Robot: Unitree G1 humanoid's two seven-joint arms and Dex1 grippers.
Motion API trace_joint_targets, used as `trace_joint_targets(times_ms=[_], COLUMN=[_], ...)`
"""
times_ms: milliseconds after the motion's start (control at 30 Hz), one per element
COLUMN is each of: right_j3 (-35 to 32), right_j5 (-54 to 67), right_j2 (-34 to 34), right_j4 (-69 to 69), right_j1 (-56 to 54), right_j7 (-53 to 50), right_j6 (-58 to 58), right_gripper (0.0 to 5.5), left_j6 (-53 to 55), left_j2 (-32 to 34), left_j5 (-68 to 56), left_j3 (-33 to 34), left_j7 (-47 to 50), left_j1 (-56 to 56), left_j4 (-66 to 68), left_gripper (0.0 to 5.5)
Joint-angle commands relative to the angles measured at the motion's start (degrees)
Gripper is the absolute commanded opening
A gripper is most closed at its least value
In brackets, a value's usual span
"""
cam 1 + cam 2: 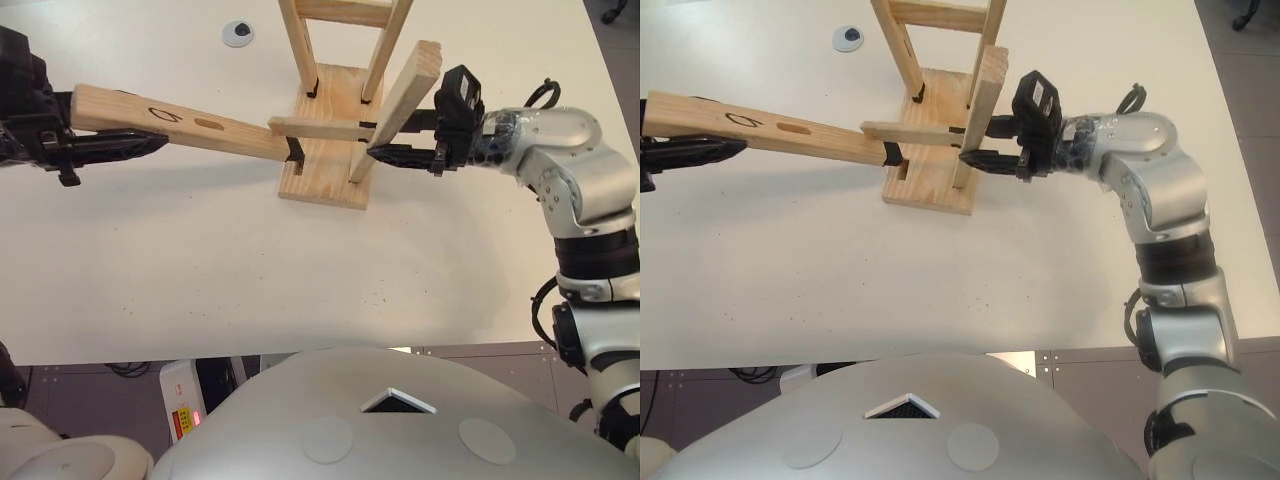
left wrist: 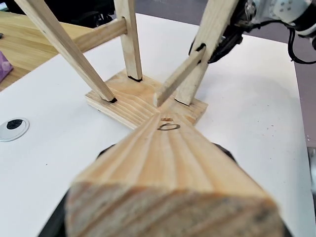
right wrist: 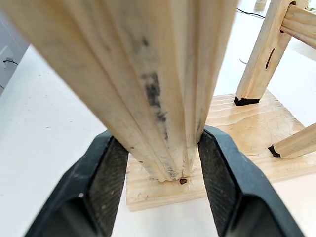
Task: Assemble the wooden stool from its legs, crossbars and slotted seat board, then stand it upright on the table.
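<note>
Two legs held | left gripper (image 1: 142, 140) is clamping loose leg (image 1: 190, 125), long axis running 9-to-3 o'clock toward seat board (image 1: 325, 185) on tabletop (image 1: 200, 260) | right gripper (image 1: 375, 138) is clamping standing leg (image 1: 405, 95), crossbar (image 1: 315, 128) pointing 9 o'clock.

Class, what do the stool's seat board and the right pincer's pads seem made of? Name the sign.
Pale rectangular seat board: bare softwood, probably pine; visible grain, no gloss. Black pads of right pincer: likely rubber; matt, finely textured.

The left gripper (image 1: 150, 135), stretched in from the left, clamps the marked leg (image 1: 200, 127). The right gripper (image 1: 385, 138), elbow bent, pinches the tilted leg (image 1: 405, 95).
</note>
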Motion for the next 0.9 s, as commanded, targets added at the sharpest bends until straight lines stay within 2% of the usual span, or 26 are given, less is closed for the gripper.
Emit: trace_joint_targets(times_ms=[33, 367, 767, 900], right_j3=[1.10, 1.95, 4.25, 4.32], right_j5=[-4.05, -6.01, -10.26, -10.03], right_j2=[-0.28, 0.22, 1.82, 2.19], right_j4=[7.50, 16.29, 25.23, 25.51], right_j1=[-5.54, -9.12, -15.04, -14.40], right_j7=[3.85, 14.67, 21.38, 22.02], right_j6=[-7.26, -13.96, -20.77, -20.81], right_gripper=[2.11, 2.10, 2.06, 2.05], left_j6=[-0.21, -5.69, -8.04, -11.10], left_j2=[2.73, -1.26, -4.99, -6.05], left_j5=[2.38, 10.71, 14.91, 17.09], left_j3=[-3.06, -12.46, -18.86, -23.28], left_j7=[-3.07, -6.05, -11.19, -11.29], left_j1=[-2.37, -13.63, -26.19, -29.05], left_j4=[-0.24, 7.58, 14.00, 18.47], left_gripper=[2.01, 2.01, 2.01, 2.01])
